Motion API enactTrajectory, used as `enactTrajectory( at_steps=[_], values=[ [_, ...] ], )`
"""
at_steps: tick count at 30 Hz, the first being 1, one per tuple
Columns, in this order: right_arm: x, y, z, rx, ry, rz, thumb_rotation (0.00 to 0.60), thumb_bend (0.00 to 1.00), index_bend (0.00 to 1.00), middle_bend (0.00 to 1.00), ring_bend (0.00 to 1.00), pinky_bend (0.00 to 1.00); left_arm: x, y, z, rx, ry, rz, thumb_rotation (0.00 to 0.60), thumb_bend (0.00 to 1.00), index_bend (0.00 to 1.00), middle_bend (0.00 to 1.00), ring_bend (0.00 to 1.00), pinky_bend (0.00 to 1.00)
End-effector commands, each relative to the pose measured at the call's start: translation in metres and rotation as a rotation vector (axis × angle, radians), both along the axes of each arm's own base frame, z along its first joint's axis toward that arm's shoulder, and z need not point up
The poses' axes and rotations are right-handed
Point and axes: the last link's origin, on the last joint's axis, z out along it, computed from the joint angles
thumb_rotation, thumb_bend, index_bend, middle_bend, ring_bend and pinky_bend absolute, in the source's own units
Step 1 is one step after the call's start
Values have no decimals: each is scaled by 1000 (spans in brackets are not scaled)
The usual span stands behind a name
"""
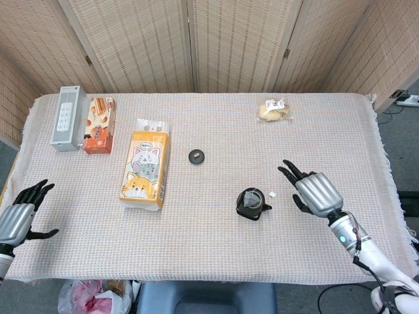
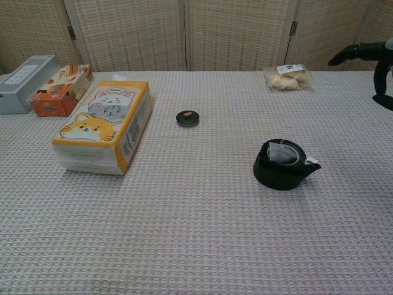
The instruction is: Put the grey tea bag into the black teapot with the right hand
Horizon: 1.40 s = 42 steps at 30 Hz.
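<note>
The black teapot (image 1: 251,203) (image 2: 281,165) stands lidless on the woven cloth, right of centre. The grey tea bag (image 2: 282,152) lies inside it, and its small white tag (image 1: 272,193) (image 2: 311,160) rests by the spout. My right hand (image 1: 313,192) hovers to the right of the pot, fingers partly open and holding nothing; only its fingertips (image 2: 353,52) show at the right edge of the chest view. My left hand (image 1: 19,216) sits at the table's near left edge, fingers apart and empty.
A small round black lid (image 1: 197,156) (image 2: 187,117) lies behind and left of the pot. An orange cat-print tissue box (image 1: 145,169), a grey box (image 1: 66,117) and an orange snack box (image 1: 98,124) stand at left. A bagged snack (image 1: 273,109) lies at the back.
</note>
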Motion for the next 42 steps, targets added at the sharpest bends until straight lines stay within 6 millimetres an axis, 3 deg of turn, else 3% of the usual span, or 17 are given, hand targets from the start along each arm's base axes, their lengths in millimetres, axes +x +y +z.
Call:
enactTrajectory(
  at_steps=[1, 6, 19, 36, 42],
  values=[
    [28, 3, 8, 186, 43, -46, 600, 778, 0, 43, 759, 882, 1, -2, 2, 11, 1, -5, 600, 139, 11, 0, 0, 92],
    [36, -6, 13, 280, 109, -101, 600, 790, 0, 55, 775, 898, 1, -3, 2, 14, 3, -8, 600, 138, 11, 0, 0, 92],
    [43, -15, -7, 410, 186, -145, 600, 702, 11, 74, 776, 899, 0, -1, 2, 17, 5, -1, 600, 139, 11, 0, 0, 92],
    [47, -32, -52, 509, 221, -157, 600, 698, 24, 86, 776, 899, 0, 0, 0, -3, -5, -4, 600, 139, 11, 0, 0, 92],
    [49, -36, -58, 509, 230, -160, 600, 698, 25, 89, 776, 899, -2, 0, 2, -1, -11, 2, 600, 138, 11, 0, 0, 92]
  ],
)
